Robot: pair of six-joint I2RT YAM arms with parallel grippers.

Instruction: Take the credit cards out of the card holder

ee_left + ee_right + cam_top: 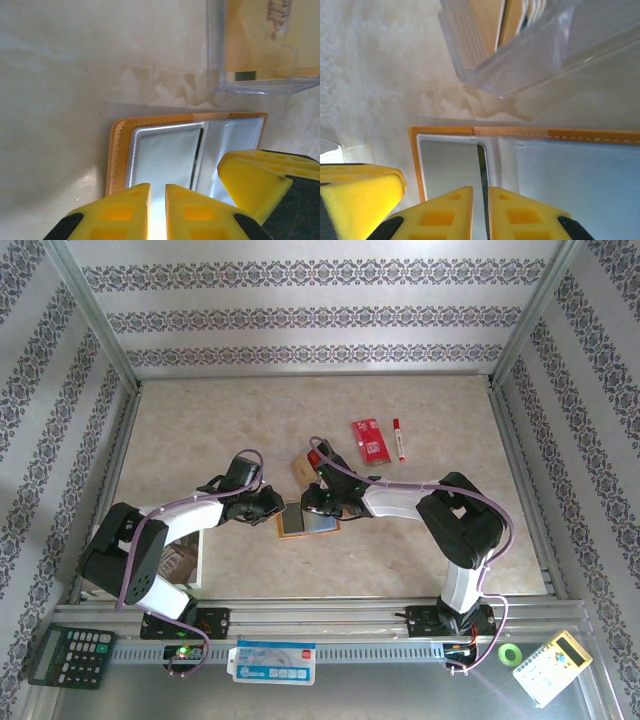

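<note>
The left gripper (158, 194) has its yellow fingers (131, 210) drawn nearly together, with only a thin slit of light between them. Their tips lie over the left pocket of the card holder (116, 160); whether they pinch the clear film there I cannot tell. The right gripper (481, 196) looks much the same: its fingers (520, 215) stand a sliver apart, and a thin dark line along a pocket's inner edge runs down into that slit, but I cannot tell whether anything is gripped. Each wrist view catches a yellow finger of the other gripper just beside its own, so the two sit close together over the holder.

The card holder lies open and flat on the table (200, 440), its orange stitched border around the rim and its grey-blue pockets facing up, near the table's middle. Just beyond its far edge, across a narrow strip of table, stands a clear box (265, 82) with tan cards (260, 45) upright inside it. In the top view a red packet (368, 439) with white print and a marker (400, 439) lie side by side, farther back and to the right, apart from the holder. Both arms reach in from the near corners, elbows bent
</note>
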